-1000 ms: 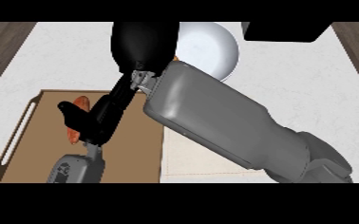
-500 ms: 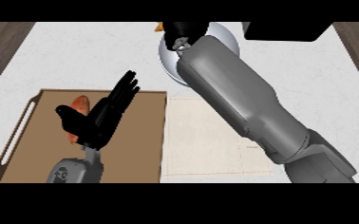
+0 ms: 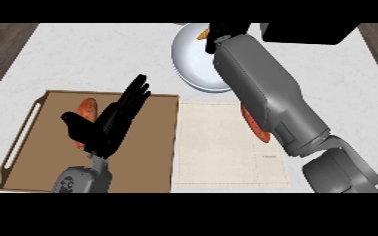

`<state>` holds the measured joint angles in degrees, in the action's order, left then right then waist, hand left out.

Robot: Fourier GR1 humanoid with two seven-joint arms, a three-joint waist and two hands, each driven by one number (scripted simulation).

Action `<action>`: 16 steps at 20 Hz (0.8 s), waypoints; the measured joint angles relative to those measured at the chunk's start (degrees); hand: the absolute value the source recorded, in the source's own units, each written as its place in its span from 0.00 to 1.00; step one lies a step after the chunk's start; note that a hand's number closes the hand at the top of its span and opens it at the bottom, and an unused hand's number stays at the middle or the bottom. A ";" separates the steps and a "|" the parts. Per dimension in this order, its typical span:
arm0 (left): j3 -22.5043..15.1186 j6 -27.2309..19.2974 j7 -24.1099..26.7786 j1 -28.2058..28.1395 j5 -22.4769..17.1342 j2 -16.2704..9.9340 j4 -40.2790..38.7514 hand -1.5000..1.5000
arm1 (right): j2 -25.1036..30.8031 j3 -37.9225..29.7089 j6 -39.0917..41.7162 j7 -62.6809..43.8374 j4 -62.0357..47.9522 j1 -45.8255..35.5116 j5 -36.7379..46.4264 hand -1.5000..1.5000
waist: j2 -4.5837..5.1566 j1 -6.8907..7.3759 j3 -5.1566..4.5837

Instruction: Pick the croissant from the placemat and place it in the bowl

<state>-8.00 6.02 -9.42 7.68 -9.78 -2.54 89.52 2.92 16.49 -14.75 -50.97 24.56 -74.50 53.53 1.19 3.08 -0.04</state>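
Observation:
My right hand [image 3: 226,31] is at the far rim of the white bowl [image 3: 193,62], its forearm stretching up across the beige placemat [image 3: 221,150]. A small orange piece of the croissant [image 3: 201,34] shows at the hand's left edge, over the bowl; the fingers curl round it and hide most of it. My left hand [image 3: 111,122] stands open, fingers up, above the wooden tray [image 3: 159,145] at the left.
An orange, elongated item [image 3: 87,109] lies in the tray behind the left hand. An orange-red, elongated thing [image 3: 254,125] lies on the placemat, partly under my right forearm. A dark block [image 3: 306,32] sits at the back right. Pale counter surrounds the bowl.
My right hand has swung from above the tray's far side up and to the right, ending over the bowl. The left hand has shifted slightly and its fingers are now fully in sight.

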 measured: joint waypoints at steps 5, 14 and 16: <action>-0.44 -0.17 0.26 -0.02 0.48 0.43 0.21 0.50 | 0.42 -5.09 -6.74 6.25 -4.35 1.10 -3.26 0.00 | 0.21 0.35 0.04; 0.74 -0.42 -0.54 0.00 0.01 0.00 0.25 0.50 | -1.36 -13.77 -29.14 21.55 5.28 6.19 -11.39 0.00 | -0.28 -0.89 0.21; 0.71 -0.58 -0.53 -0.07 0.06 0.19 0.19 0.50 | -1.94 -13.93 -32.55 25.84 9.48 8.16 -14.65 0.00 | -0.52 -0.92 0.20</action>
<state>-7.28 5.44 -9.95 7.61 -9.71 -2.34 89.72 0.98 2.56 -47.29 -25.13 34.03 -66.34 38.88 0.67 2.16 0.17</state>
